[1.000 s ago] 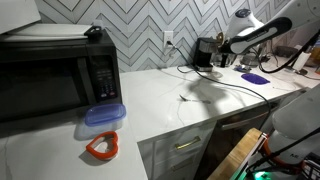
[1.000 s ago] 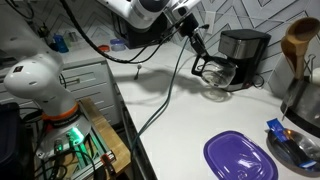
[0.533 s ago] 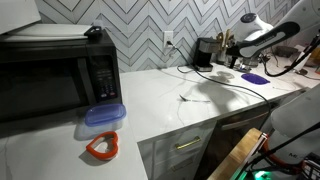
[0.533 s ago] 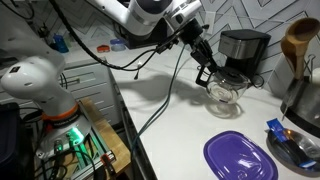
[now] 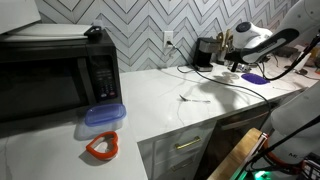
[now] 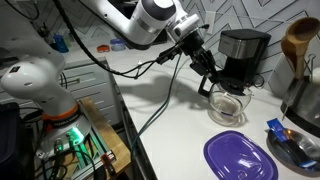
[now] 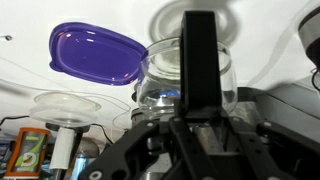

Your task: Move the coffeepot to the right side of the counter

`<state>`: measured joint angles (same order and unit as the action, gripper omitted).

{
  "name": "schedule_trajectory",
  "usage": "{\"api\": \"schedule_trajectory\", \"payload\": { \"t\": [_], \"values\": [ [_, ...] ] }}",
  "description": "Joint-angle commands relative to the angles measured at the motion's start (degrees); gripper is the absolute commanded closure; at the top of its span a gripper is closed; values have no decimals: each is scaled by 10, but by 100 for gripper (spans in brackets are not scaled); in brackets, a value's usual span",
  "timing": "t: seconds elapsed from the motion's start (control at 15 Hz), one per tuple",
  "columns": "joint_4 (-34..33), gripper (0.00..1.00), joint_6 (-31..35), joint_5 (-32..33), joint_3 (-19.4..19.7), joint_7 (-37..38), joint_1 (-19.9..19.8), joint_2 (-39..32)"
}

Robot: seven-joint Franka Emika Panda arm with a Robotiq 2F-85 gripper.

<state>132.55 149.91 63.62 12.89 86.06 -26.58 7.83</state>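
The small black boxy coffee maker [image 6: 243,48] stands at the tiled wall on the white counter [image 6: 170,110]; it also shows in an exterior view [image 5: 205,52]. Its glass coffeepot carafe [image 6: 227,105] is out of the machine, in front of it, just above or on the counter. My gripper [image 6: 207,76] is shut on the carafe's black handle. In the wrist view the handle [image 7: 200,50] runs up between my fingers [image 7: 200,112], with the clear glass body [image 7: 160,85] behind it. In an exterior view my gripper [image 5: 233,65] hangs beside the coffee maker.
A purple lid [image 6: 240,157] lies on the counter near the carafe, also in the wrist view [image 7: 95,53]. A large black microwave [image 5: 55,75], a blue-lidded container [image 5: 103,116] and an orange-red ring [image 5: 102,147] sit at one end. A utensil holder [image 6: 298,45] stands beyond the coffee maker.
My gripper has carried the glass carafe away from the coffee maker and lower, towards the purple lid. The coffee maker has not moved.
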Motion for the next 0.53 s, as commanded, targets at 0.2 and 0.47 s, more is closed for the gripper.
{"api": "schedule_trajectory", "payload": {
  "t": [0.2, 0.47],
  "values": [
    [-24, 92, -37, 69, 26, 116, 24, -43],
    [-40, 92, -44, 86, 36, 146, 34, -65]
  ]
}}
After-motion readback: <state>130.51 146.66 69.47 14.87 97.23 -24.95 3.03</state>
